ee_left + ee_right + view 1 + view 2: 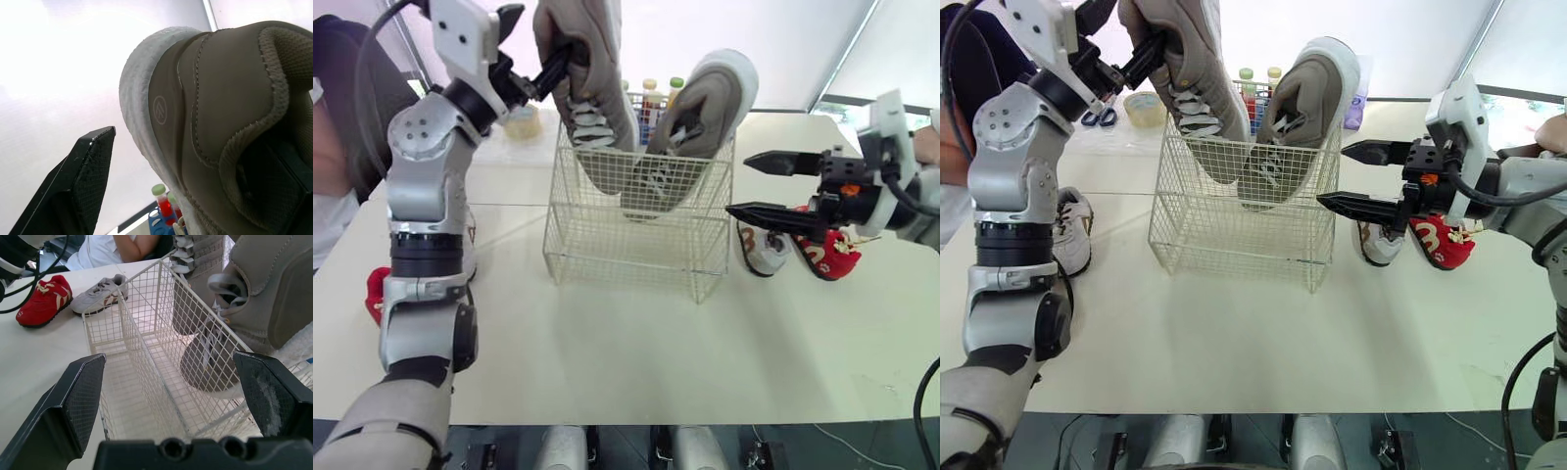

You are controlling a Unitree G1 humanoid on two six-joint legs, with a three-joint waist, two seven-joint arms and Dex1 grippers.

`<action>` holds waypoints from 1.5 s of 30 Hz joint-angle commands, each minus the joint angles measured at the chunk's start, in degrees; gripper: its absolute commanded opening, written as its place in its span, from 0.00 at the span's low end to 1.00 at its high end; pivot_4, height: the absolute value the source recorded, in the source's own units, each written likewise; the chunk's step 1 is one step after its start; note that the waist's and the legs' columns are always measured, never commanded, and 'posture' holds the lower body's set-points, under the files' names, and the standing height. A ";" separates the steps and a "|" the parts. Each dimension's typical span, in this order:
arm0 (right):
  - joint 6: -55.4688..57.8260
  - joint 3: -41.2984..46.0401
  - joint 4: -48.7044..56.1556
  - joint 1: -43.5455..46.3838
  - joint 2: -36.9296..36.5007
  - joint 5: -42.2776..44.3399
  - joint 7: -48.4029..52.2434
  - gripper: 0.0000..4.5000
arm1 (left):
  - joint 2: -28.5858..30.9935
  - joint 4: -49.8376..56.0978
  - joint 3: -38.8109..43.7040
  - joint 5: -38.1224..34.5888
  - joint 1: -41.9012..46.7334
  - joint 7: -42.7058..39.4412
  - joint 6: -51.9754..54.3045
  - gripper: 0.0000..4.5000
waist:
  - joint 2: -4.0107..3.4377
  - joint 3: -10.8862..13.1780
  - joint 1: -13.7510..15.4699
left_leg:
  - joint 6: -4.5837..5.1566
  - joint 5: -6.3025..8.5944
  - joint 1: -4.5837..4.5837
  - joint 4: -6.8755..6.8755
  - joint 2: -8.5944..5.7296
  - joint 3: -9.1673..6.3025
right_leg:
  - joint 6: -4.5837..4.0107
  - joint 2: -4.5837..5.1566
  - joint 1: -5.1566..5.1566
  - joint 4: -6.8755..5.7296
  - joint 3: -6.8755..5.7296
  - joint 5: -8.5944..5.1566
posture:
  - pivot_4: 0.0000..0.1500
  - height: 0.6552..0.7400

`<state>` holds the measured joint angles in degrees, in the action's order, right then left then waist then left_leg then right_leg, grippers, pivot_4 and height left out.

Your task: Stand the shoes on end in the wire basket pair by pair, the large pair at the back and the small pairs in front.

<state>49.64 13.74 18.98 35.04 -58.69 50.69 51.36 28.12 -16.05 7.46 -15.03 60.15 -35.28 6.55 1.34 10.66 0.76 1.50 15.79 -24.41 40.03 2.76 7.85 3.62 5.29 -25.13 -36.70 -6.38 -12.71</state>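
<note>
One large grey sneaker (690,127) stands toe-down in the wire basket (626,257), on its 3 o'clock side, with the heel leaning out over the rim toward 1 o'clock. Its mate, the second large grey sneaker (592,59), is at the 10 o'clock side. It is also toe-down, toe inside the wires and heel well above the rim. Whether that toe rests on the basket floor I cannot tell through the mesh.

I judge the task about a third done. The big pair is all but placed toward the back, the front of the basket is bare, and both small pairs are left to do. Those lie on the white table (607,362), each pair split up. At 3 o'clock of the basket a small grey-and-white sneaker (762,250) and a small red sneaker (829,257) sit side by side. At 9 o'clock lie another small grey sneaker (1070,230) and another small red shoe (378,292). Each pair will have to be gathered from both sides.

The left gripper (546,39) is at the heel of the raised sneaker with its fingers parted. One is tucked inside the collar. The other finger (83,181) stands clear of the heel's outside with light between them, so it is not pinching the shoe.

The right gripper (738,186) hangs at 3 o'clock, just beside the basket's wall and above the two small shoes there. Its fingers (80,396) are spread wide, holding and touching nothing.

Bottles (651,96) stand behind the basket at 12 o'clock.
</note>
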 commanded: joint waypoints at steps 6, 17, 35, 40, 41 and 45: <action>-1.01 2.34 2.15 -0.54 1.23 0.19 -1.77 1.00 | 0.36 -0.57 -5.02 1.33 2.30 -7.40 -0.03 0.16 | 0.00 0.00 0.02 | -0.01 0.00 -0.01 0.00 0.00 -0.01 | 0.00 -0.01 0.00 0.00 0.00 0.00 | 1.00 1.00; -1.27 3.06 2.89 -1.71 1.96 0.17 -2.98 1.00 | -3.06 8.59 -2.58 0.30 -6.89 2.99 15.41 0.16 | -0.17 -0.10 -0.02 | 0.04 0.02 0.13 0.00 0.01 -0.05 | 0.00 0.00 0.13 -0.03 0.02 0.00 | 1.00 1.00; -3.26 0.07 0.28 1.73 4.38 -1.82 -1.89 1.00 | -6.27 15.59 -5.73 6.37 -9.19 13.84 22.61 0.47 | -0.30 -0.19 0.19 | 0.32 0.20 0.43 0.00 -0.04 -0.14 | -0.01 0.05 0.47 0.02 -0.02 -0.02 | 1.00 1.00; -3.02 -0.05 0.13 1.94 4.69 -1.82 -2.07 1.00 | -3.91 23.56 -2.08 2.90 -8.73 14.13 31.66 0.79 | -0.29 -0.18 0.13 | 0.32 0.20 0.42 -0.01 -0.03 -0.15 | -0.01 0.06 0.46 0.03 -0.03 -0.02 | 1.00 1.00; -2.99 -0.11 0.02 2.01 4.70 -1.90 -2.02 1.00 | -3.05 25.03 -1.16 1.69 -8.51 13.53 33.84 0.79 | -0.29 -0.18 0.09 | 0.32 0.20 0.40 -0.01 -0.03 -0.15 | -0.01 0.05 0.46 0.04 -0.03 -0.02 | 1.00 1.00; -3.07 0.00 -1.16 2.11 4.34 -2.42 -1.34 1.00 | 4.80 33.08 3.71 -6.07 -9.79 7.52 45.33 0.79 | -0.30 -0.17 -0.32 | 0.20 0.12 0.21 -0.02 -0.01 -0.13 | -0.01 0.03 0.23 0.04 -0.03 -0.02 | 1.00 1.00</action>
<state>47.36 12.12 18.10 36.20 -53.96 48.42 49.64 30.70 12.21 8.13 -17.46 50.15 -25.24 48.03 1.05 10.50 0.44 1.53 15.82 -24.23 39.99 2.76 7.74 3.61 5.31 -24.95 -36.69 -6.39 -12.73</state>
